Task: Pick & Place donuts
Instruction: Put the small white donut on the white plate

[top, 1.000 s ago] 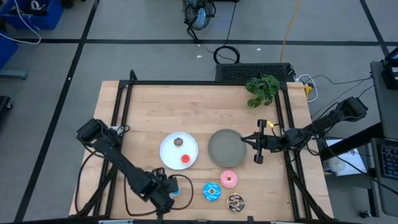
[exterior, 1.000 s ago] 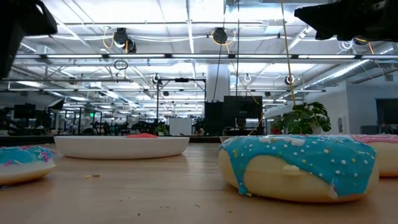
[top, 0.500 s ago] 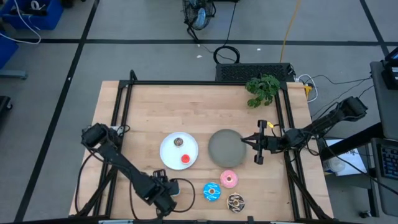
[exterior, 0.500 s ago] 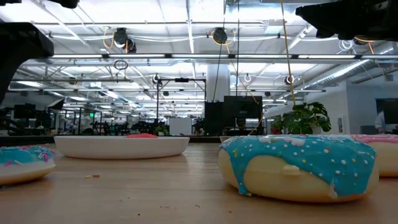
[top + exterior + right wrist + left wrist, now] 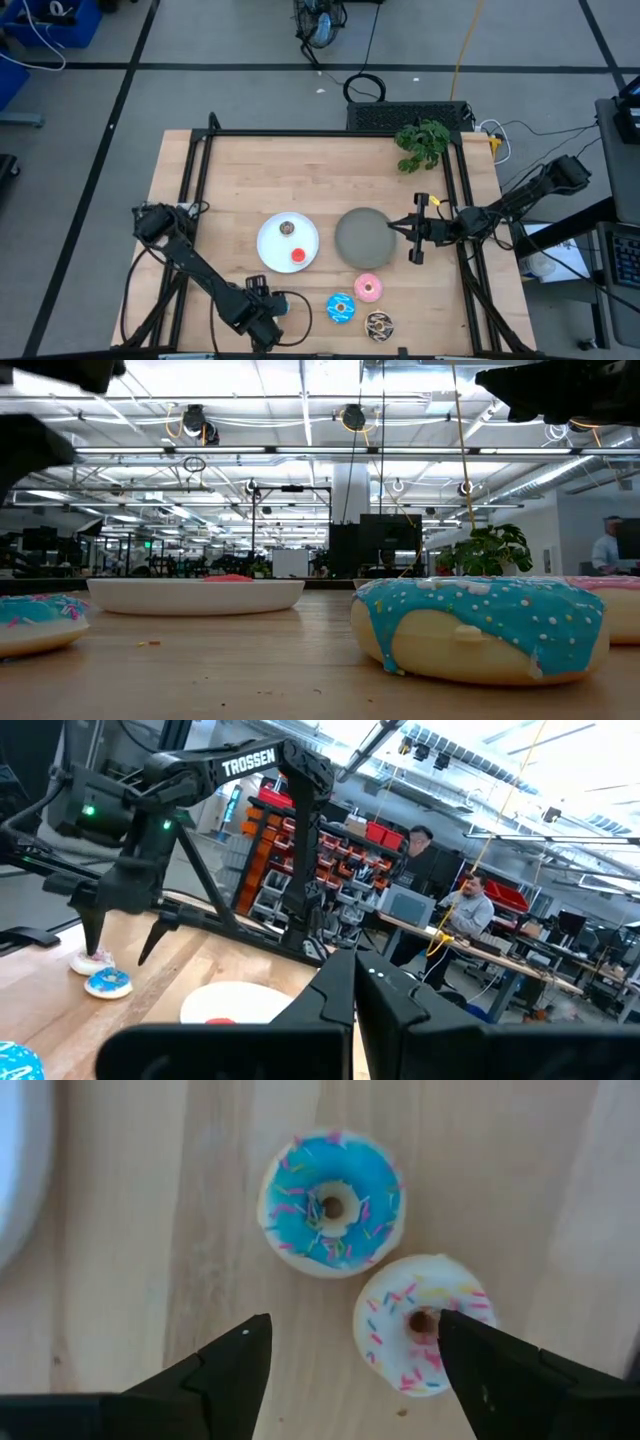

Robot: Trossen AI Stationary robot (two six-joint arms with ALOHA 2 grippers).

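Note:
My left gripper is open and hovers over two tiny donuts near the table's near edge. The tiny blue donut lies flat beyond the fingertips. The tiny white-pink donut lies flat under one fingertip, apart from it. A tiny brown donut and a tiny red one sit on the white plate. The larger pink, blue and sprinkled brown donuts lie on the wood. My right gripper waits shut by the grey plate.
A black frame runs along the table's edges. A green plant stands at the far right corner. In the low view the large blue donut fills the foreground. People sit at desks in the room beyond.
My left gripper has sunk a little toward the table top, and its arm has swung with it. The donuts and plates have stayed where they were.

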